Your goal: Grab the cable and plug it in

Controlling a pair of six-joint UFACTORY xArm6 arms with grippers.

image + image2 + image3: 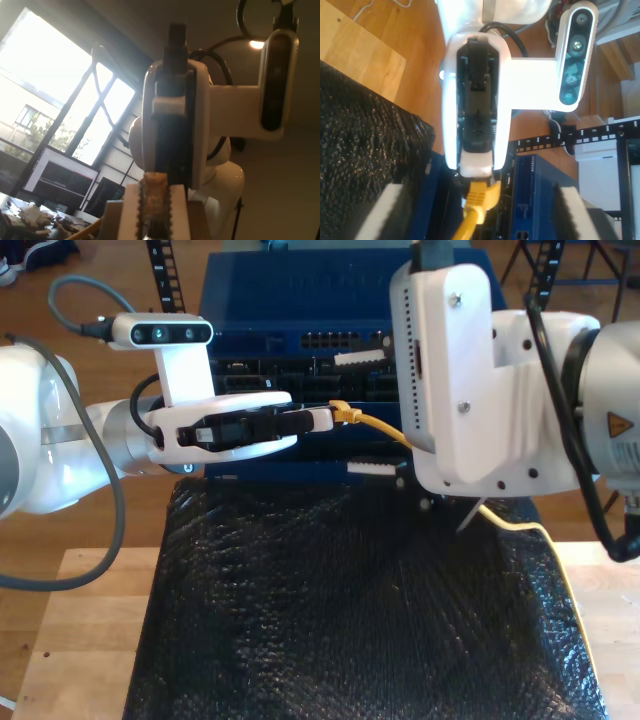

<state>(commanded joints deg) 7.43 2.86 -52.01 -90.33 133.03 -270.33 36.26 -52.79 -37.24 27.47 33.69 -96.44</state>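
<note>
Cable (372, 423) runs from the exterior view's right to its yellow plug (479, 196), pinched at the tip of my first gripper (325, 418); my second gripper (372, 412) has jaws spread wide either side of it, before the blue switch (300, 300)

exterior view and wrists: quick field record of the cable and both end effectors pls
cable: pale yellow, plug end in front of the blue switch
first end effector: shut on the plug end, on the arm at the exterior view's left
second end effector: open, fingers either side of the cable
surface: black mat
plugged in: cannot tell
</note>
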